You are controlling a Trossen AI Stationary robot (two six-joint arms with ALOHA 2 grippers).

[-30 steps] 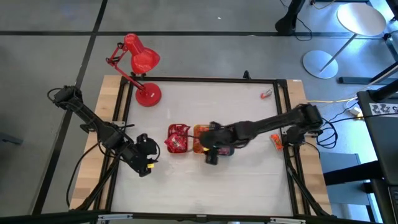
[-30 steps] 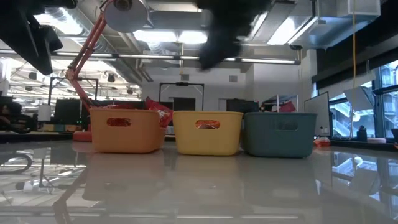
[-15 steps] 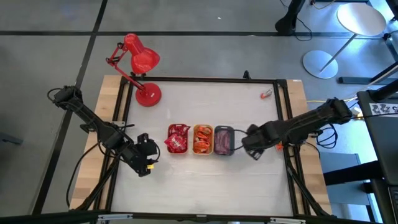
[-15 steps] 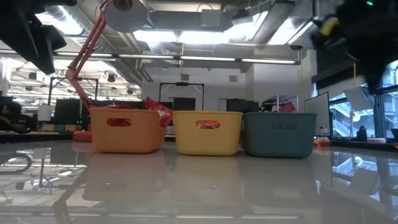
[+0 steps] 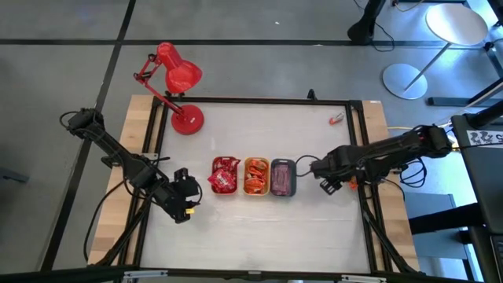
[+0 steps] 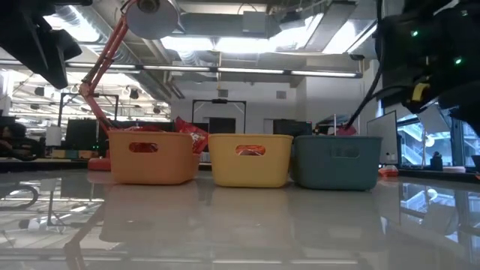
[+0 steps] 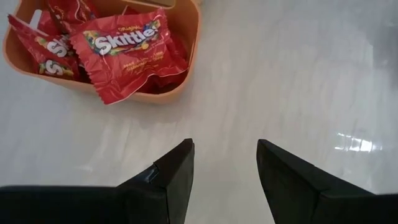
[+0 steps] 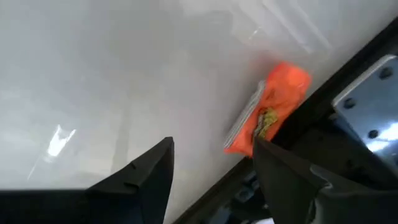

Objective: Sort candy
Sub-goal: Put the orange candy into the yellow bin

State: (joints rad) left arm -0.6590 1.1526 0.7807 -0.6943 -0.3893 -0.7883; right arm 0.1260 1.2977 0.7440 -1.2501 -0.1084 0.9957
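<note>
Right wrist view is showing the spread, empty right gripper (image 8: 211, 163) nearing a light, crinkly orange-wrapped candy (image 8: 268, 106); pinching its middle looks safest.

Three trays (image 5: 254, 176) sit in a row mid-bench (image 5: 259, 228). At 10 o'clock stands the red lamp (image 5: 174, 86). Bare surface lies open toward 6 and 12 o'clock.

arms: two, dark, jointed | cables: black, looped alongside | claw fingers (image 7: 177, 180): dark, wedge-shaped
</note>
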